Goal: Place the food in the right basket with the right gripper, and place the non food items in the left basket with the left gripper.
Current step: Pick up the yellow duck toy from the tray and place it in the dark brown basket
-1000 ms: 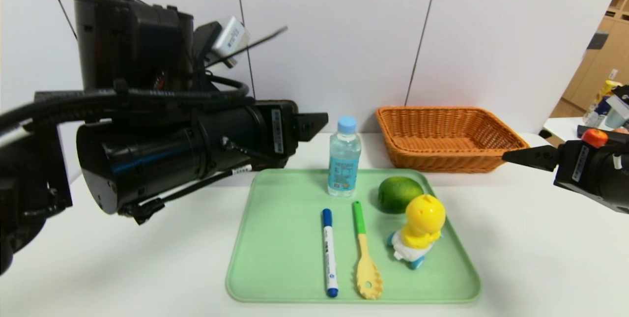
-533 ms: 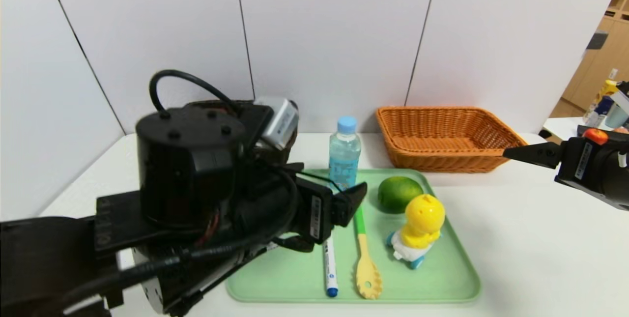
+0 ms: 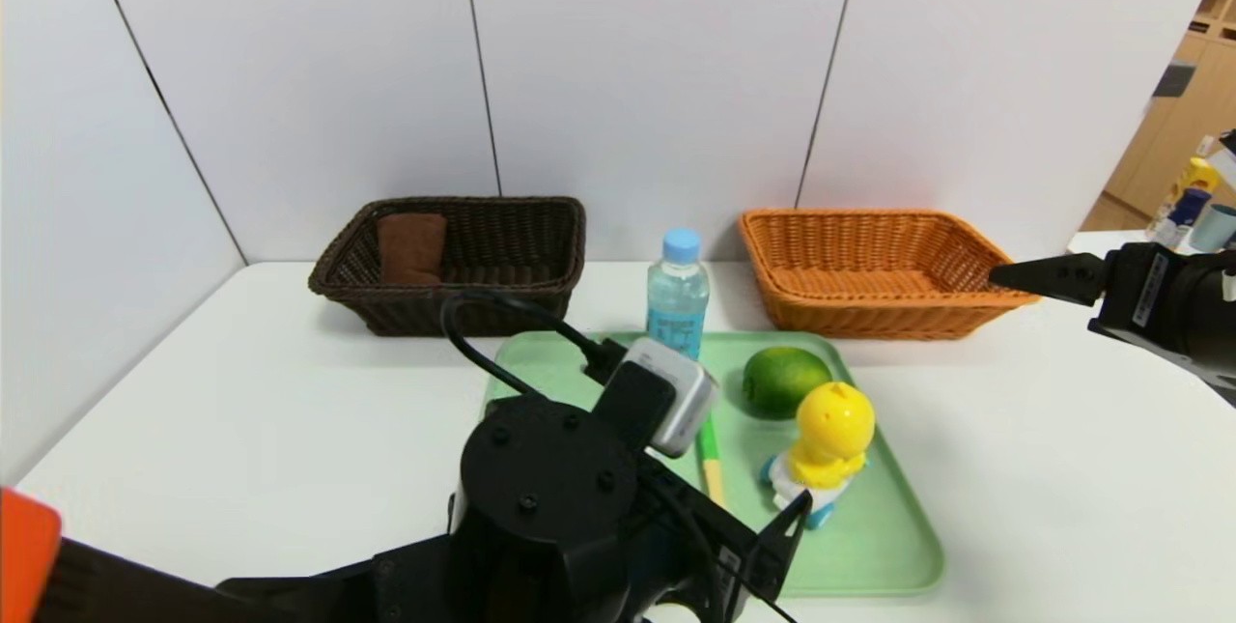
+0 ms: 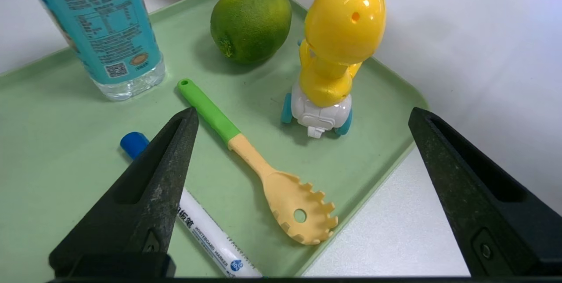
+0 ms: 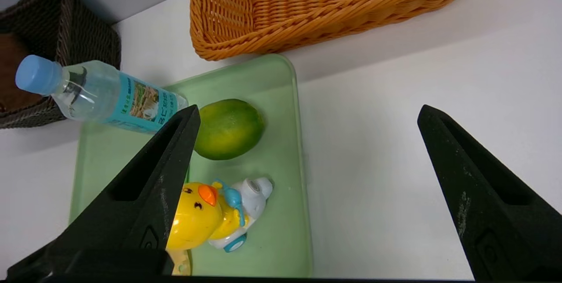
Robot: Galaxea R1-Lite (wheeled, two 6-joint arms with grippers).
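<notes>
We start from the yellow slotted spoon [image 4: 263, 166], which lies flat on the green tray [image 4: 52, 142] with its green handle pointing toward the water bottle [image 4: 109, 33] and its toothed bowl near the tray's front edge; it looks like light, stiff plastic, so we judge the best hold is across the narrow neck where green meets yellow, since the flat bowl offers little to pinch and a low-lying handle may slide on the smooth tray. Just beside it lies the marker [image 4: 206, 230], blue cap toward the bottle: thin, round and likely to roll, best taken at mid-barrel. The duck toy [image 4: 333, 55] stands upright on wheels near the tray's right rim, glossy and hollow-looking, so we would squeeze its body, not its rounded head. The lime [image 4: 250, 22] sits behind the duck, firm and round. Our left gripper [image 4: 303, 177] hangs above the spoon and marker with its jaws spread wide, grasping nothing. The brown towel [image 3: 412, 246] already lies in the dark left basket [image 3: 541, 217]. The right gripper [image 5: 307, 195], released and holding nothing, hovers beside the orange right basket [image 3: 869, 314] over the white worktop [image 3: 1062, 468].
</notes>
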